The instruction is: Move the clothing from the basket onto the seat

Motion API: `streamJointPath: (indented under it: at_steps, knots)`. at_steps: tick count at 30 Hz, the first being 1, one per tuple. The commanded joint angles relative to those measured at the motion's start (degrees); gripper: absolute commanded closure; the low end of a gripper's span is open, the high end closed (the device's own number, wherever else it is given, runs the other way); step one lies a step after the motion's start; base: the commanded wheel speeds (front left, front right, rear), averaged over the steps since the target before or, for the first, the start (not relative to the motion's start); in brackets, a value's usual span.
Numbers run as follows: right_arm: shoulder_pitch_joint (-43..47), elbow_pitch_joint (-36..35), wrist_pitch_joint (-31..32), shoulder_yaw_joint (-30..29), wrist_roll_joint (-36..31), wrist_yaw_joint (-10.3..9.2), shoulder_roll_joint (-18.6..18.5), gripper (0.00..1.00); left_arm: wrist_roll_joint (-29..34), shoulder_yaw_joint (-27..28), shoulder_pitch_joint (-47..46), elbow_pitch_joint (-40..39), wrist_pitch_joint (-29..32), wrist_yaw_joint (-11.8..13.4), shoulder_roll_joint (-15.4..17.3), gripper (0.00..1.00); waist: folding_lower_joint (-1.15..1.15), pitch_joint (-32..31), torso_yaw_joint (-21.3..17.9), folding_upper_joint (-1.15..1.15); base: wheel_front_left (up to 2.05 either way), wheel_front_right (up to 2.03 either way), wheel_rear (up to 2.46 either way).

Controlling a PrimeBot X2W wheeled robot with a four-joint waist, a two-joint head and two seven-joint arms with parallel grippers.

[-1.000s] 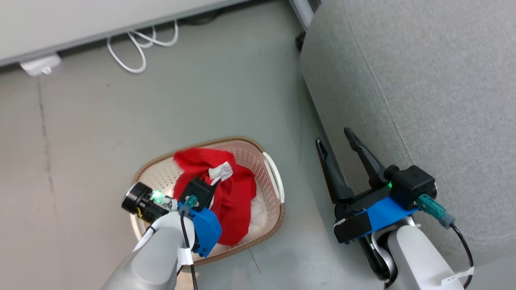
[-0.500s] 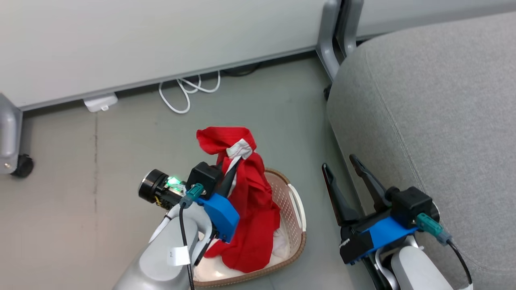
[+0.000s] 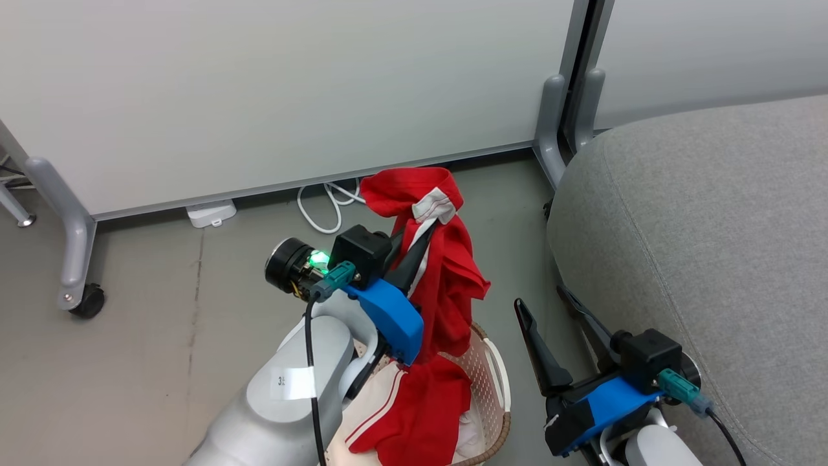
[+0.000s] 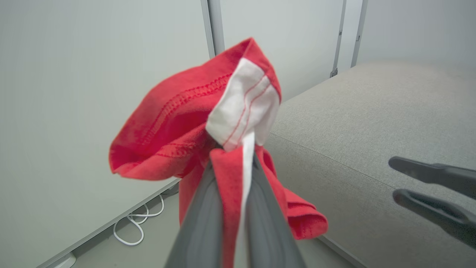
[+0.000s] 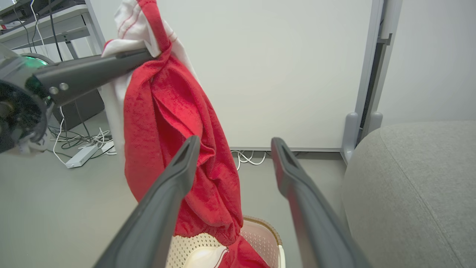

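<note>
Clothing [image 3: 446, 272] hangs from the left gripper [image 3: 419, 234] above the basket [image 3: 499, 382]
Head view: the fingers pinch a red garment by its white-trimmed edge, its lower end reaching the basket, beside the grey seat [image 3: 711, 226]; the right gripper [image 3: 540, 296] stands spread and empty between basket and seat. Left wrist view: both fingers clamp the fabric. Right wrist view: the parted fingers frame the hanging garment
</note>
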Motion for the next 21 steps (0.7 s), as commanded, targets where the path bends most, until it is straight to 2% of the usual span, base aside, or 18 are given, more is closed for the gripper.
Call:
streamJointPath:
  at_steps: [1,13,21]
  knots:
    - [1.2,0.0,0.2,0.2,0.0,0.01,-0.1,0.0,-1.8,-1.2,-1.1,-0.8,0.5,-0.1,0.0,1.0,0.01,-1.0,0.4,0.0,0.0,0.0,0.0]
    - [2.8,-1.1,1.9,1.4,0.2,0.01,-0.1,0.0,-9.2,-7.9,-4.3,-2.9,1.1,3.4,0.0,1.0,0.01,-3.1,0.6,0.0,0.0,0.0,0.0]
    - [2.6,-1.2,3.0,2.6,0.3,0.01,-0.1,0.0,-12.1,-10.9,-5.2,-2.2,0.6,4.5,0.0,1.0,0.01,-2.9,0.6,0.0,0.0,0.0,0.0]
